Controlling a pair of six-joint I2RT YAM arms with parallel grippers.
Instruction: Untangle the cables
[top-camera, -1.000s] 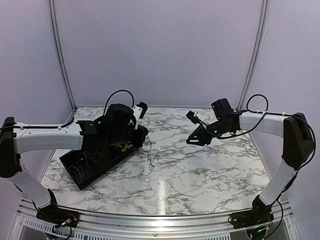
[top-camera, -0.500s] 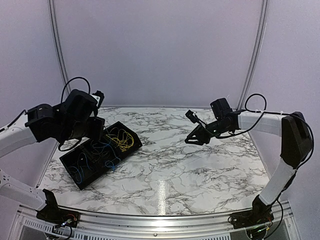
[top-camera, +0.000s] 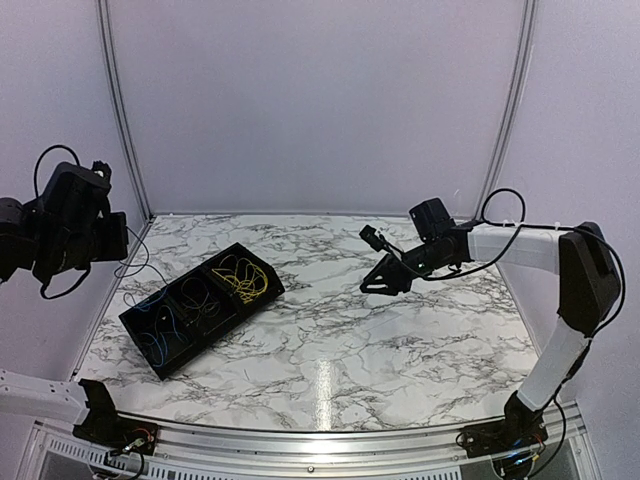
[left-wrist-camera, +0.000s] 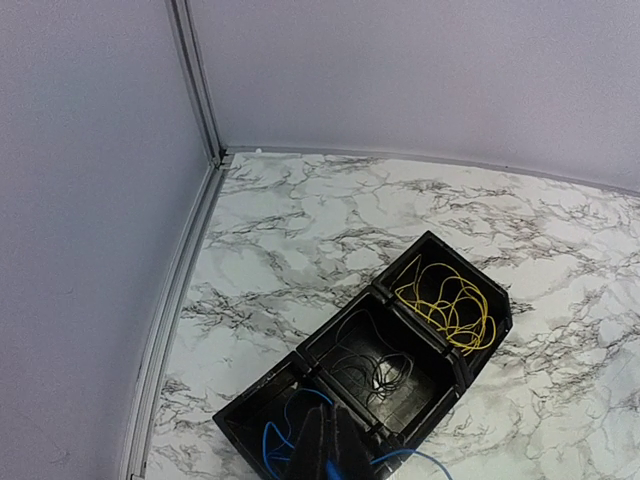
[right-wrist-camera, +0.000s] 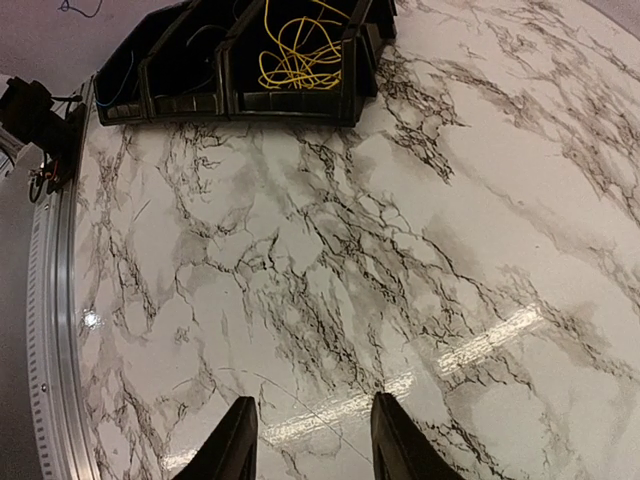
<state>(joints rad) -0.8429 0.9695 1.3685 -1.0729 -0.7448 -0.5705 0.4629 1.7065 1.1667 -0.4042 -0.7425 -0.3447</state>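
the three cables now lie by colour in a black three-compartment tray (top-camera: 215, 335), which sits on the marble worktop (top-camera: 400, 340) at about 9 o'clock from its centre in the overhead view. the yellow cable (left-wrist-camera: 447, 305) is coiled in loose loops in the compartment at the tray's 2 o'clock end. the black cable (left-wrist-camera: 375, 368) lies in the middle compartment, and the blue cable (left-wrist-camera: 270, 440) shows in the compartment at the 8 o'clock end. no colour appears to cross a divider into its neighbour, so the separating itself looks close to finished. what seems left concerns the blue one. the left end effector (left-wrist-camera: 327, 430) is raised high at the far 9 o'clock side, well above the tray, with its fingers pinched together. a blue strand shows right at their tips, and a thin line trails from that arm in the overhead view, so it is most likely clenched on part of the blue cable. how much of that cable hangs free and how much rests in the tray cannot be told. the right end effector (right-wrist-camera: 312, 440) hovers over bare marble at about 2 o'clock from the worktop's centre, fingers spread apart and holding nothing. by this reading, the lifted blue strand has yet to be laid down and let go.
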